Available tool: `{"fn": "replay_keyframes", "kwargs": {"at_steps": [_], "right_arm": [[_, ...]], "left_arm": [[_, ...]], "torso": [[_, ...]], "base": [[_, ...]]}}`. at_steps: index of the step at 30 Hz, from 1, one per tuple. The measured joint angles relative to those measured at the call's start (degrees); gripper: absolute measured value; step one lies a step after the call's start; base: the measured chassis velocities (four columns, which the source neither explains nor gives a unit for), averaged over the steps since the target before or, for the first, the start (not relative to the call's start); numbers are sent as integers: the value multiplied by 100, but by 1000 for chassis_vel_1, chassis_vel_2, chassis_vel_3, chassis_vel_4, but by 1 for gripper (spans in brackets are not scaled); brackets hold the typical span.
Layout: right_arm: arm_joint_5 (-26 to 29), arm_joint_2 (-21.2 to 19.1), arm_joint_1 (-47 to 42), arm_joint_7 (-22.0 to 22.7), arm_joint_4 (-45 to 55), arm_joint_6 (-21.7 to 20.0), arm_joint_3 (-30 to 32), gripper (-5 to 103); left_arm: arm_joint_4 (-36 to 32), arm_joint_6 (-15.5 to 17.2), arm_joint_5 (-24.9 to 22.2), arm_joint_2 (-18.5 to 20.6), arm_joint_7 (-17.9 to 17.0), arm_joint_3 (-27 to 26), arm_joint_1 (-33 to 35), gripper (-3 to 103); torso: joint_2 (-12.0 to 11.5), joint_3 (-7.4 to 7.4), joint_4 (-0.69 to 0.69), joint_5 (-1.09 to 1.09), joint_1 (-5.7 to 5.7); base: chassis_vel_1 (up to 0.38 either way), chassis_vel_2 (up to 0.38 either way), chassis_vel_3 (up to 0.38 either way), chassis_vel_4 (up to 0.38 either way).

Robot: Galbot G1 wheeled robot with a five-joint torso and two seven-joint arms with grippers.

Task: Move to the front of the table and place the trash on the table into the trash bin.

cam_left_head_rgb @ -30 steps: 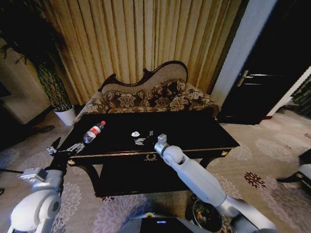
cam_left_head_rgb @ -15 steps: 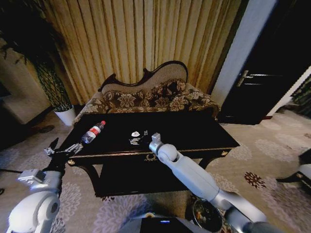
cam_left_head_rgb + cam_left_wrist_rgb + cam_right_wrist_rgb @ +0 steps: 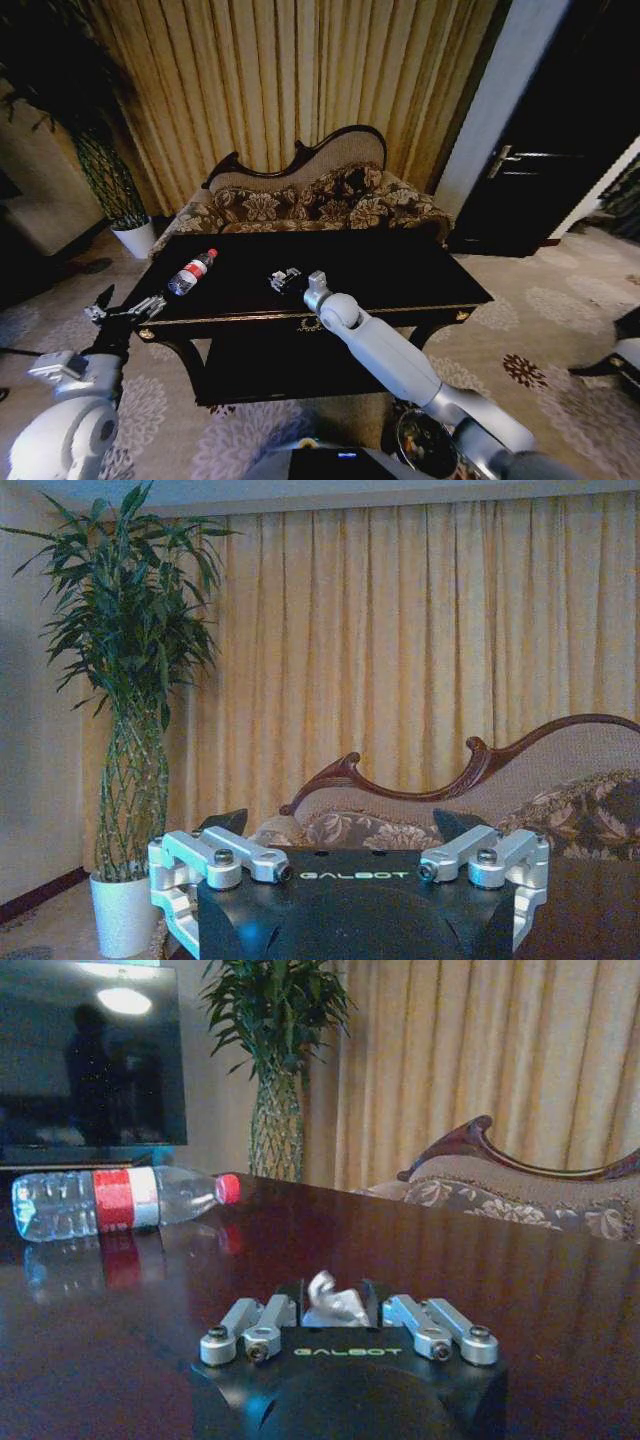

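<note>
Two arms in the head view: the right hand [image 3: 287,280] reaches over the dark tabletop [image 3: 400,270] near its middle, while the left hand [image 3: 122,312] hovers off the table's left front corner, fingers spread open and holding nothing. From the right wrist view, the right hand's [image 3: 335,1305] fingers sit close against a small white crumpled scrap [image 3: 330,1300] lying on the tabletop, not yet pinched between them. A clear bottle [image 3: 192,272] with red label and red cap lies flat on the left part of the tabletop, well apart from the scrap; its long axis runs diagonally, cap pointing away toward the sofa [image 3: 310,195]. The trash bin [image 3: 425,445] stands on the carpet at the robot's right, under the right arm.
</note>
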Motion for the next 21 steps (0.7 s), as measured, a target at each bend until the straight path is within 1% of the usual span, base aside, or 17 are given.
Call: {"fn": "replay_keyframes", "kwargs": {"at_steps": [2, 3, 4, 5, 6, 8, 9, 10, 12, 16, 17, 18, 20, 21], "right_arm": [[-4, -50, -43, 0, 47, 1, 27, 34], [-5, -77, -71, 0, 78, 2, 48, 32], [-6, -98, -98, 1, 107, 2, 66, 35], [-6, -98, -98, 1, 107, 2, 66, 35], [-8, -125, -132, 0, 141, 2, 90, 40], [-10, -134, -155, 0, 161, 2, 105, 40], [-11, -139, -182, 0, 174, 2, 117, 51], [-12, -143, -198, 0, 180, 2, 123, 47], [-13, -145, -206, 0, 185, 2, 126, 47], [-17, -152, -218, 0, 196, 2, 128, 25], [-17, -152, -218, 0, 196, 2, 128, 25], [-19, -151, -225, 0, 196, 3, 128, 21], [-22, -149, -233, 0, 196, 5, 128, 21], [-27, -148, -257, 0, 201, 13, 127, 10]], "left_arm": [[0, -1, 0, 5, 1, 5, -8, 100], [0, -1, 0, 8, 1, 6, -12, 100], [0, -1, -1, 13, 2, 7, -15, 100], [0, -1, -1, 13, 2, 7, -15, 100], [1, -1, -1, 18, 3, 7, -17, 100], [1, -1, -1, 21, 4, 7, -18, 100], [1, -1, 0, 25, 4, 9, -19, 100], [1, -2, 0, 29, 5, 9, -20, 100], [1, -2, -1, 30, 5, 9, -22, 100], [1, -15, -3, 34, 6, -7, -26, 100], [1, -15, -3, 34, 6, -7, -26, 100], [1, -33, -3, 34, 5, -15, -26, 100], [1, -51, -3, 34, 5, -18, -23, 100], [11, -79, -3, 32, 5, -21, -15, 100]], "torso": [[0, 0, 0, 0, 0], [0, 0, 0, 0, 0], [0, 0, -1, 0, 0], [0, 0, -1, 0, 0], [0, 0, 0, 0, 0], [0, 0, 0, 0, 0], [0, 0, 0, 0, 0], [0, 0, 0, 0, 0], [0, 0, 0, 0, 0], [0, 0, 0, 0, 0], [0, 0, 0, 0, 0], [0, 0, 1, 0, 0], [0, 0, 0, 0, 0], [0, 0, 0, 0, 0]], "base": [[0, 0, 0, 0], [0, 0, 0, 0], [0, 0, 0, 0], [0, 0, 0, 0], [0, 0, 0, 0], [0, 0, 0, 0], [0, 0, 0, 0], [0, 0, 0, 0], [0, 0, 0, 0], [0, 0, 0, 0], [0, 0, 0, 0], [0, 0, 0, 0], [0, 0, 0, 0], [0, 0, 0, 0]]}}
